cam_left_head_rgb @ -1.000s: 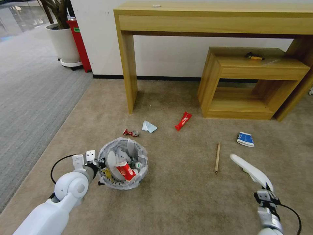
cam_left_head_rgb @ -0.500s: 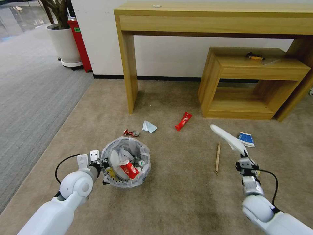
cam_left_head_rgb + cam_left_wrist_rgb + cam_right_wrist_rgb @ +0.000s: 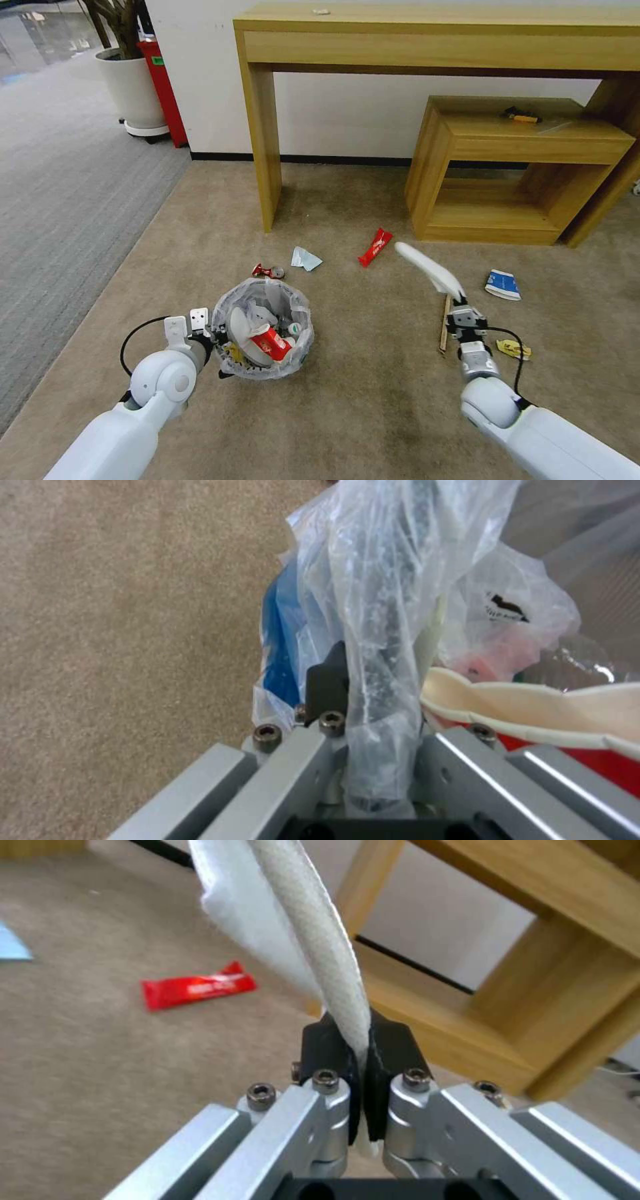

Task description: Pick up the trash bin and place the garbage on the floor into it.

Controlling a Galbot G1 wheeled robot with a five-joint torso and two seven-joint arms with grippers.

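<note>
Slipper held aloft to the right of the bin

The right gripper (image 3: 459,303) was clamped on the heel end of a white slipper (image 3: 427,268), whose long axis ran up and away toward the low wooden shelf (image 3: 467,175), its toe tilted toward the bin side. The left gripper (image 3: 215,339) was pinched on the near-left rim of the trash bin (image 3: 265,328), bag and blue edge caught between its pads (image 3: 327,682), holding it over the beige floor (image 3: 373,407). The bin lay to the left of the slipper, well apart, so the carrying arm likely had to swing leftward across the carpet. A red wrapper (image 3: 375,247), wooden stick (image 3: 445,323) and carton (image 3: 502,285) lay on the floor.
</note>
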